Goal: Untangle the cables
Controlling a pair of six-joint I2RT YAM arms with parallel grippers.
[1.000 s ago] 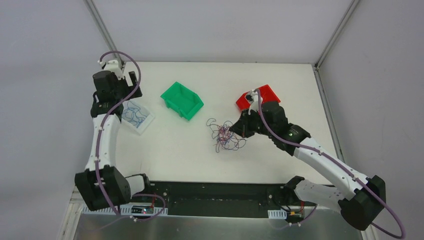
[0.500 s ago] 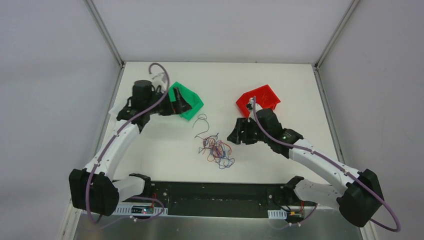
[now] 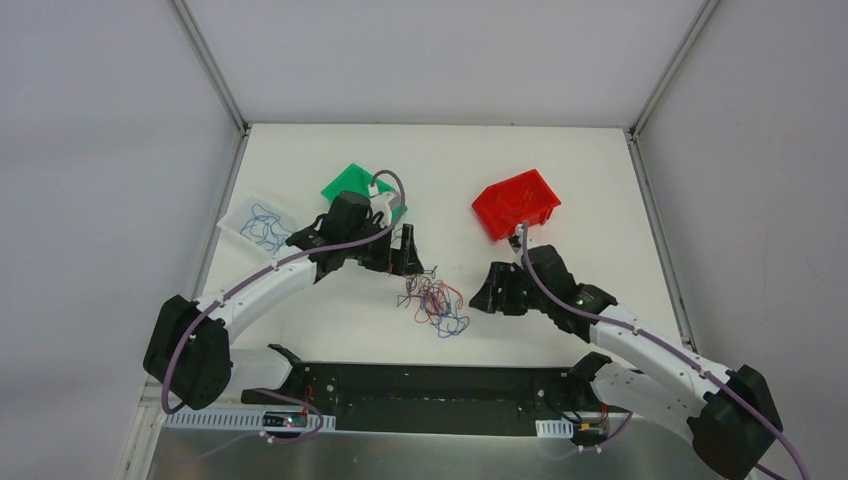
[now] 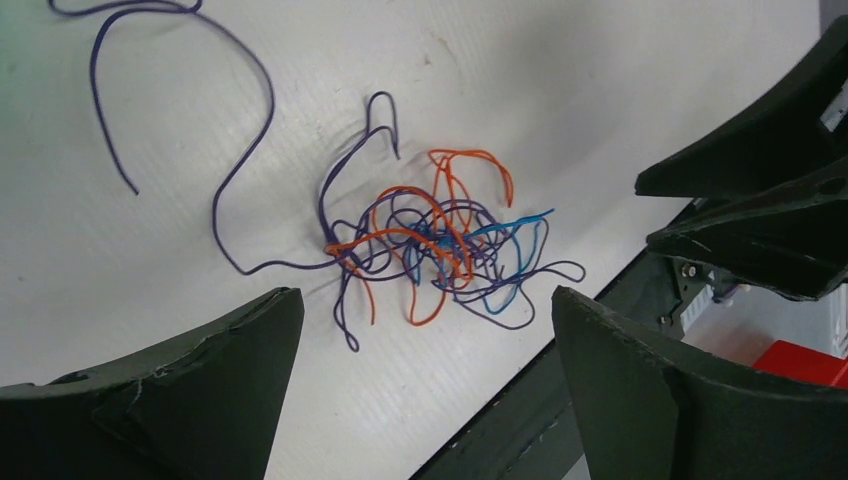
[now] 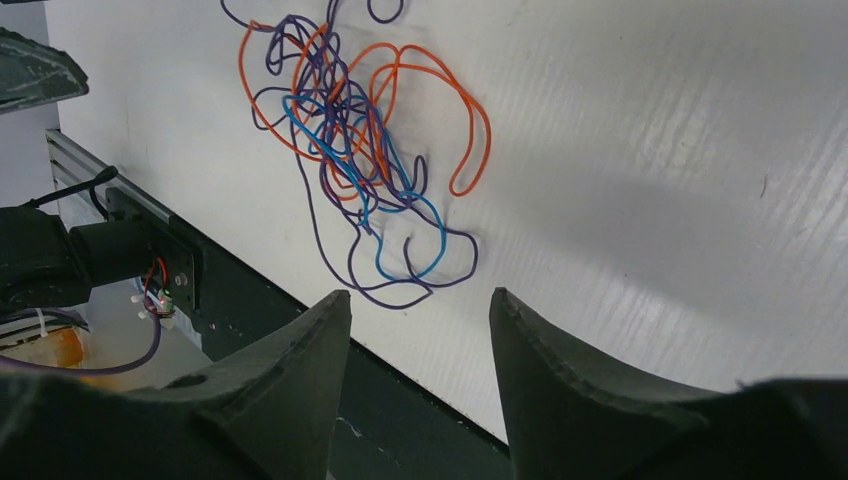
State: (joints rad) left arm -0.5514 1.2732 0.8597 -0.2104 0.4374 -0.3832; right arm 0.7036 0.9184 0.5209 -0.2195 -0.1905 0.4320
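Both empty | left end effector (image 3: 406, 260) spread wide | right end effector (image 3: 484, 296) released — thin orange, blue, purple cables (image 3: 436, 304) tangled between, on white desk (image 3: 600, 190)

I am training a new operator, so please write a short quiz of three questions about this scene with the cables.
1. True or false: the left gripper and the right gripper are both open.
2. Which bin does the left arm partly cover? A. the red one. B. the green bin.
3. Name the three colours in the tangle.
Key: 1 true; 2 B; 3 orange, purple, blue.
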